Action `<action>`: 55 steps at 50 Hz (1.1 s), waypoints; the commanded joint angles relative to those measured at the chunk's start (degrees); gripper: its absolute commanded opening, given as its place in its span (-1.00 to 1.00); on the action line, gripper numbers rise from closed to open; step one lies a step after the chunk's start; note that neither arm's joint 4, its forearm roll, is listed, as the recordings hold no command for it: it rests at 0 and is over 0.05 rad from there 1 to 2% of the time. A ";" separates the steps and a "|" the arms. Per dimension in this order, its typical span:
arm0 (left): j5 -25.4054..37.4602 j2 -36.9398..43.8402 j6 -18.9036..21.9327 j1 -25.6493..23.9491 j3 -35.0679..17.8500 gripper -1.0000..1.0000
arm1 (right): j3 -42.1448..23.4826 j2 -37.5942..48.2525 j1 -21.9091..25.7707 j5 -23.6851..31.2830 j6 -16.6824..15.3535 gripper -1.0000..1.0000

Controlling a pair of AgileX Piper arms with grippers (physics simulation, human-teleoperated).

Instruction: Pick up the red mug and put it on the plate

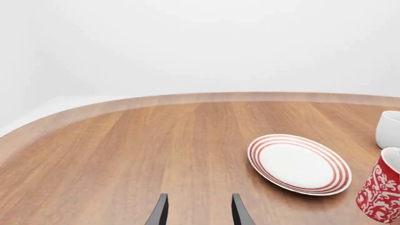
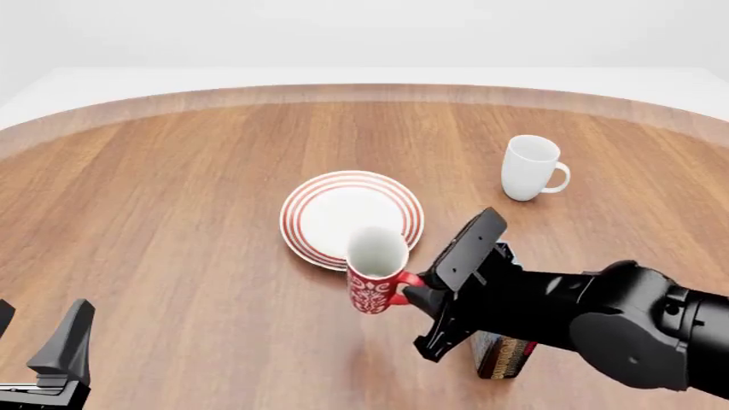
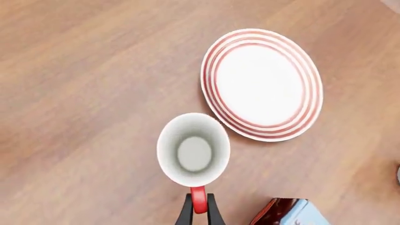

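The red mug point(image 2: 374, 278) with its white pattern is upright, just on the near side of the plate point(image 2: 341, 205); its rim overlaps the plate's near edge in the front view. My right gripper point(image 2: 408, 288) is shut on the mug's red handle, seen from above as the right gripper point(image 3: 198, 206) pinching the handle of the red mug point(image 3: 194, 150) beside the plate point(image 3: 262, 84). I cannot tell whether the mug touches the table. My left gripper point(image 2: 46, 359) is open and empty at the near left, far from both. The left wrist view shows the plate point(image 1: 299, 164) and the red mug point(image 1: 381, 190).
A plain white mug point(image 2: 530, 166) stands behind and to the right of the plate, also seen as the white mug point(image 1: 388, 129). A small dark red and blue box point(image 2: 501, 354) lies under my right arm. The wooden table's curved far edge point(image 2: 364, 90) runs across the back.
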 commanded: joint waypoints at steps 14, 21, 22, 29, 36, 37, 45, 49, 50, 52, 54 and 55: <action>0.00 0.00 0.00 0.00 0.00 1.00 | -7.10 -4.45 -5.69 7.40 -2.88 -1.00; 0.00 0.00 0.00 0.00 0.00 1.00 | -9.21 -2.93 -6.91 6.75 -3.54 -1.00; 0.00 0.00 0.00 0.00 0.00 1.00 | -9.51 -2.72 -7.06 6.71 -3.63 -1.00; 0.00 0.00 0.00 0.00 0.00 1.00 | -10.79 -0.90 -7.82 6.16 -4.47 -1.00; 0.00 0.00 0.00 0.00 0.00 1.00 | -14.20 2.17 -9.71 5.95 -5.64 -1.00; 0.00 0.00 0.00 0.00 0.00 1.00 | -14.21 2.18 -9.71 5.95 -5.64 -1.00; 0.00 0.00 0.00 0.00 0.00 1.00 | -16.44 6.42 -10.71 4.24 -6.01 -1.00; 0.00 0.00 0.00 0.00 0.00 1.00 | -17.96 8.09 -11.25 3.70 -6.39 -1.00; 0.00 0.00 0.00 0.00 0.00 1.00 | -18.84 8.97 -11.61 3.30 -6.73 -1.00; 0.00 0.00 0.00 0.00 0.00 1.00 | -19.36 9.80 -11.59 2.81 -6.86 -1.00; 0.00 0.00 0.00 0.00 0.00 1.00 | -19.83 10.81 -11.81 2.14 -7.20 -1.00; 0.00 0.00 0.00 0.00 0.00 1.00 | -19.83 10.82 -11.81 2.13 -7.20 -1.00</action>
